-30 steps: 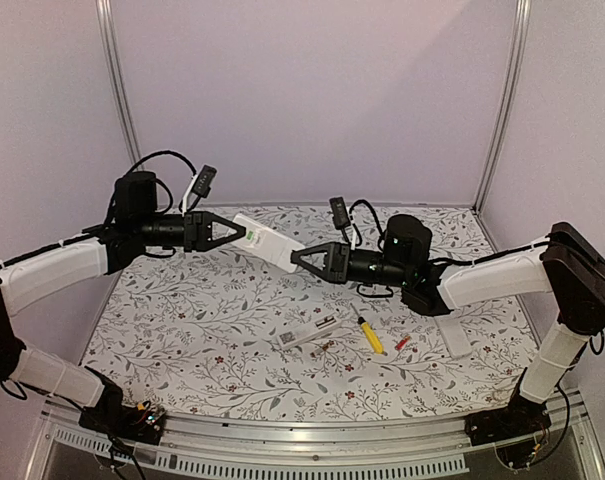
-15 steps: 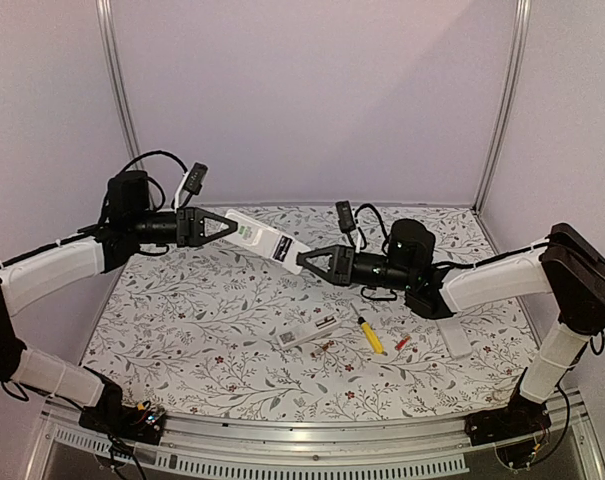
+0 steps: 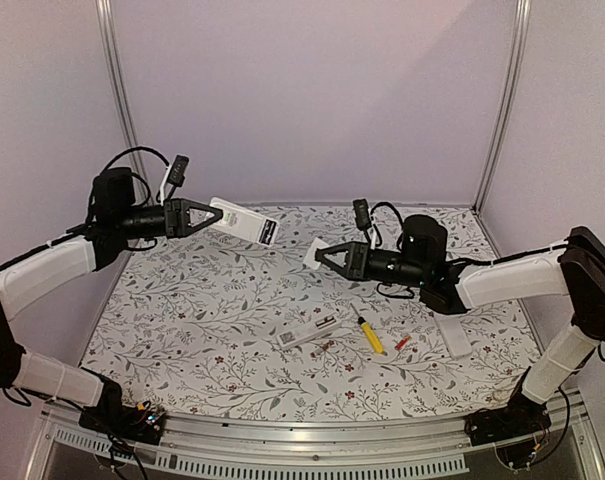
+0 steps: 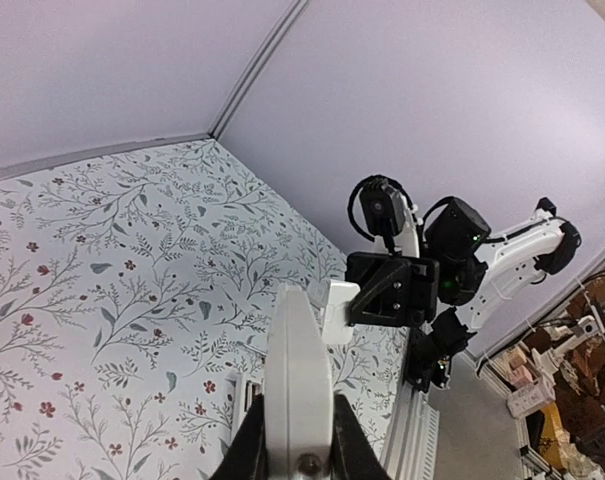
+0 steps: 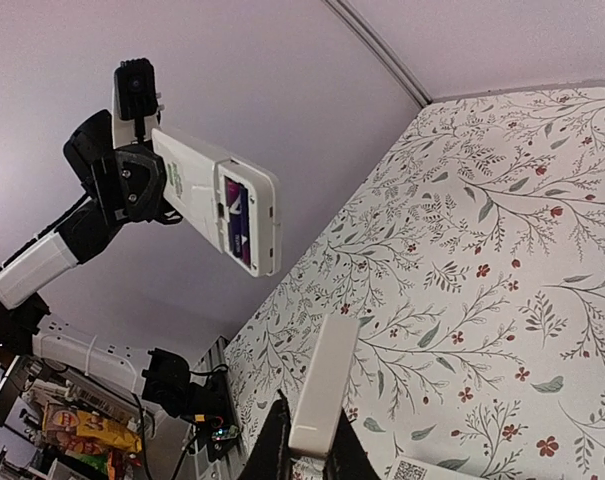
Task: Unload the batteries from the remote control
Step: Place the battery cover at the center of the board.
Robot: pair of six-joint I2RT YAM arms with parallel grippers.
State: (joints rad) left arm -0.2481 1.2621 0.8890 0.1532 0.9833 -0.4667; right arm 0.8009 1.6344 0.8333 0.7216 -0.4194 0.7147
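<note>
Remote (image 3: 245, 222) in left claw (image 3: 217, 214), aloft

Top view: the held remote control (image 3: 240, 222) has its open side turned up, so the dark contents show. The second remote (image 3: 307, 332) on the table has a recess too small to read. The red speck (image 3: 402, 343) near the yellow-handled tool (image 3: 369, 335) is too small to identify. The white strip (image 3: 455, 337) is partly hidden by the right forearm.

Right wrist view: a dark battery (image 5: 235, 222) shows in the compartment, count unclear. The right gripper (image 5: 307, 450) is cut by the bottom edge, but the lower end of the white panel (image 5: 322, 385) is in view.

Left wrist view: the left gripper (image 4: 297, 455) is cut off at the bottom, and the remote control is edge-on with its faces unseen.
</note>
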